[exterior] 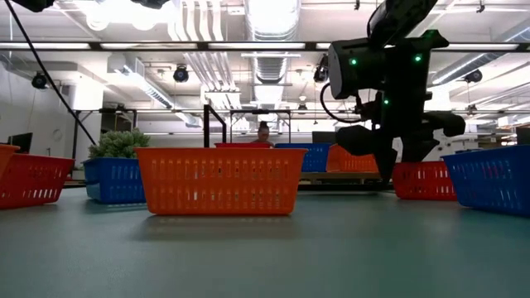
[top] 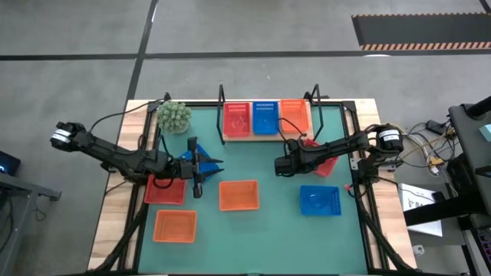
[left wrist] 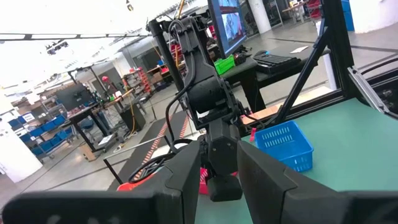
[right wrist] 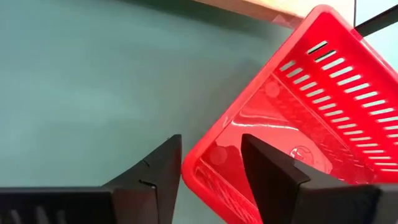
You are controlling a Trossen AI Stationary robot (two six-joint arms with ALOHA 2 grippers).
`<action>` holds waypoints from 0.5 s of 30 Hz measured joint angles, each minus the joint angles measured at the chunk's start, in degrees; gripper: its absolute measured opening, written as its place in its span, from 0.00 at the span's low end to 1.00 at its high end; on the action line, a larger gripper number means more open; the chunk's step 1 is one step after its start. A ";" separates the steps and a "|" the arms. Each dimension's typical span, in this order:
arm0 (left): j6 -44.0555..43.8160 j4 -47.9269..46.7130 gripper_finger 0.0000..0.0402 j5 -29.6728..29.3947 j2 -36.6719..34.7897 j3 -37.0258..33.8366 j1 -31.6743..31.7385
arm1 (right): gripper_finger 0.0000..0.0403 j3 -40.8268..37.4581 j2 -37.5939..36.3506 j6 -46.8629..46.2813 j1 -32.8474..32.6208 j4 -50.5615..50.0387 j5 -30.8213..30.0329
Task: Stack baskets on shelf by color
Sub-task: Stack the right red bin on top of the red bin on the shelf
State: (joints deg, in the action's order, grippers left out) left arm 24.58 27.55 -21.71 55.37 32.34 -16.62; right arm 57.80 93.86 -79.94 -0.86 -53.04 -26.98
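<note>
Red plastic mesh basket [right wrist: 298, 124], lying just in front of the light wooden shelf [top: 265, 132]: light, thin-walled, flexible, best pinched at its rim, which the right end effector [right wrist: 208, 163] straddles, fingers spread, nothing held.

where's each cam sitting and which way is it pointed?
High: overhead, straight down on the green mat, both arms in frame.
Low: at mat level, looking across into the room; one arm hangs in.
Left wrist: past the left gripper toward the other arm and a blue basket.
Right wrist: down past the right gripper at a red basket.
Shared: high and low both show the middle orange basket.
</note>
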 joint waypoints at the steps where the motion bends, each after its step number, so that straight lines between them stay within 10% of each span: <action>1: 0.00 0.02 0.22 0.00 0.00 0.00 0.00 | 0.36 0.00 -0.02 0.00 0.00 0.02 0.00; 15: 0.02 0.02 0.22 0.00 0.00 0.00 -0.02 | 0.09 0.02 -0.21 0.52 -0.57 -0.50 2.81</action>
State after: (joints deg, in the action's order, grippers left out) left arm 24.60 27.57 -21.71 55.37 32.34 -16.64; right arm 57.82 93.66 -79.42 -1.43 -53.54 -24.17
